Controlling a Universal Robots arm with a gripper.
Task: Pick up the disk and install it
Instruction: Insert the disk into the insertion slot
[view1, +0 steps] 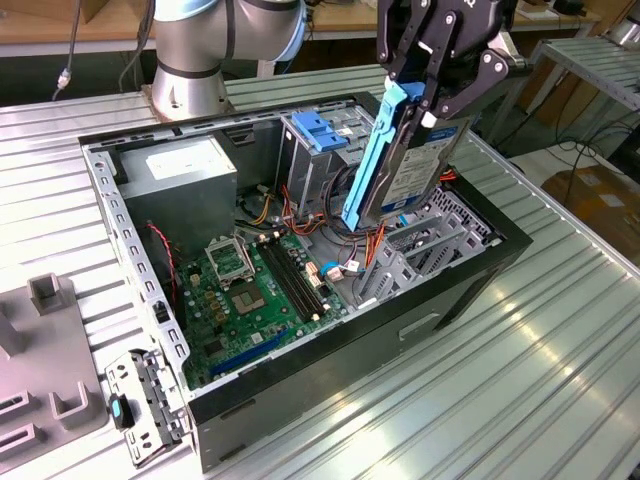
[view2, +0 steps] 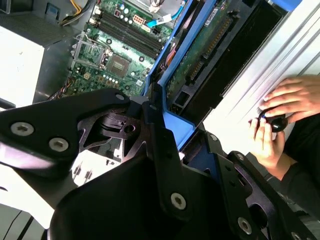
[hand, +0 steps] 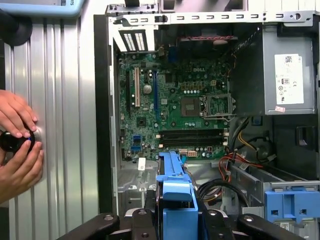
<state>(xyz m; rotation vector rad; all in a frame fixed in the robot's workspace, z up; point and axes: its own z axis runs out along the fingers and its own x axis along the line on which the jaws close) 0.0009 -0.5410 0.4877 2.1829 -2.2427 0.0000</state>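
The disk (view1: 418, 168), a silver drive with a white and blue label and blue side rails, hangs steeply tilted, nearly on edge, above the right half of the open computer case (view1: 470, 285). My gripper (view1: 437, 104) is shut on its upper end, one black finger on each side. The disk's lower end hovers over the grey metal bay (view1: 432, 242) beside the cables. In the second wrist view the disk's green underside (view2: 201, 54) runs away from my gripper (view2: 167, 145). In the first wrist view its blue rail (hand: 175, 187) sticks out over the motherboard.
Inside the case lie a green motherboard (view1: 250, 290), a grey power-supply box (view1: 188, 176) and a metal cage with a blue latch (view1: 322, 128). A person's hands (hand: 17, 142) hold a black knob on the ribbed table beside the case. A grey fixture (view1: 45, 370) sits at the exterior view's left.
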